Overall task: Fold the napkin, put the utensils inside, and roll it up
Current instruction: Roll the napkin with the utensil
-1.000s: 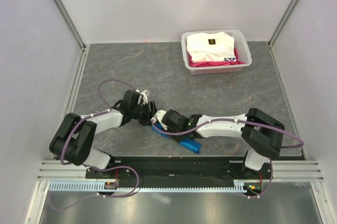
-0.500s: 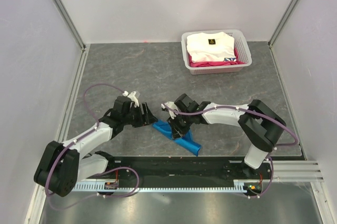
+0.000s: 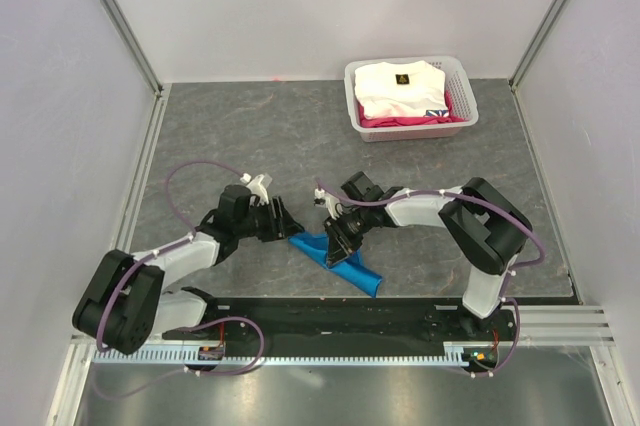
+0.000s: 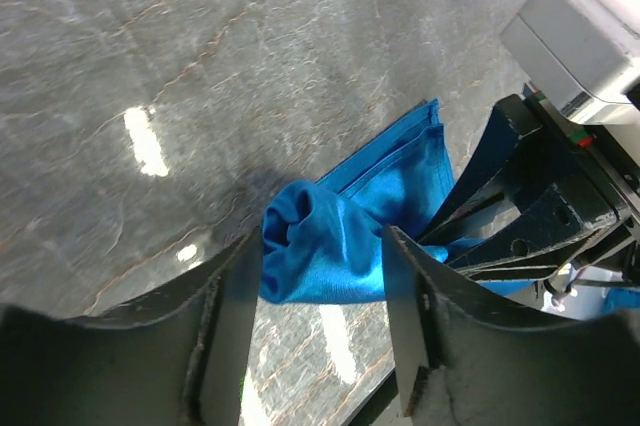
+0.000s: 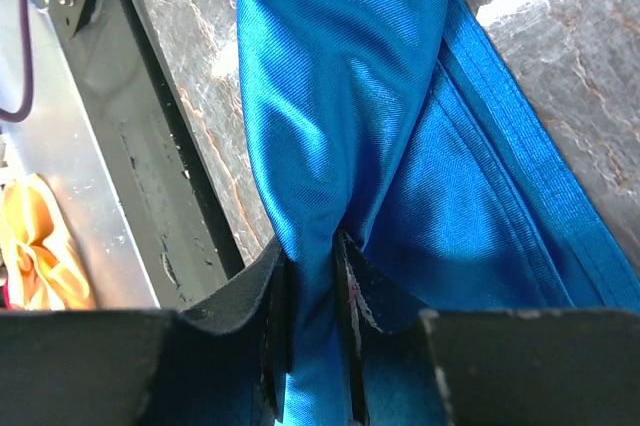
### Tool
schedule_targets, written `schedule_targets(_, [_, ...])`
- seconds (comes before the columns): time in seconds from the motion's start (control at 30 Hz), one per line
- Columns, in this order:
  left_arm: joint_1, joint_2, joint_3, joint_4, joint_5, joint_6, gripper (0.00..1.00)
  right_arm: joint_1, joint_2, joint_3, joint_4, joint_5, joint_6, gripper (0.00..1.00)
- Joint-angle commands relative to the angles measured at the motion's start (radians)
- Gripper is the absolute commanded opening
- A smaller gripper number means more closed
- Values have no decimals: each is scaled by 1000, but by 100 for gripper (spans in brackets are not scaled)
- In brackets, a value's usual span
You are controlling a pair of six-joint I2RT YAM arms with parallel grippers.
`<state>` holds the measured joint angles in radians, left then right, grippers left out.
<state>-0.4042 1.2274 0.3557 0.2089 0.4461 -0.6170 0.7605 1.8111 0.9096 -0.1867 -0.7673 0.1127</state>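
The bright blue napkin [image 3: 345, 264] lies bunched and rolled on the table near the front edge. My right gripper [image 3: 337, 246] is shut on a fold of the napkin [image 5: 330, 176], its fingers [image 5: 272, 296] pinching the cloth. My left gripper [image 3: 285, 228] is open at the napkin's left end; the rolled end of the napkin [image 4: 325, 241] sits between its fingers [image 4: 232, 296]. The right gripper's black body [image 4: 545, 206] shows beyond the cloth. The utensils are hidden from view.
A white basket [image 3: 462, 86] with folded white and pink clothes stands at the back right. The black base rail [image 3: 340, 311] runs along the front edge, close below the napkin. Grey walls enclose the table on three sides.
My left arm still sits beside the napkin's left end. My right gripper has swung round and is clamped on the napkin's middle.
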Motion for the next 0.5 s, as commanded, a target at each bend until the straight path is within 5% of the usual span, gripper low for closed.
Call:
schedule_targets(0.0, [5, 56, -6, 125, 46, 16, 52, 0, 45, -20, -5, -3, -18, 27])
schedule_targets(0.13, [4, 115, -8, 170, 62, 11, 40, 0, 48, -17, -8, 10, -16, 27])
schedule_targets(0.3, [4, 156, 9, 155, 62, 16, 4, 0, 15, 12, -65, 86, -10, 31])
schedule_targets(0.47, [4, 181, 77, 22, 51, 33, 2, 5, -70, 72, -163, 220, -8, 56])
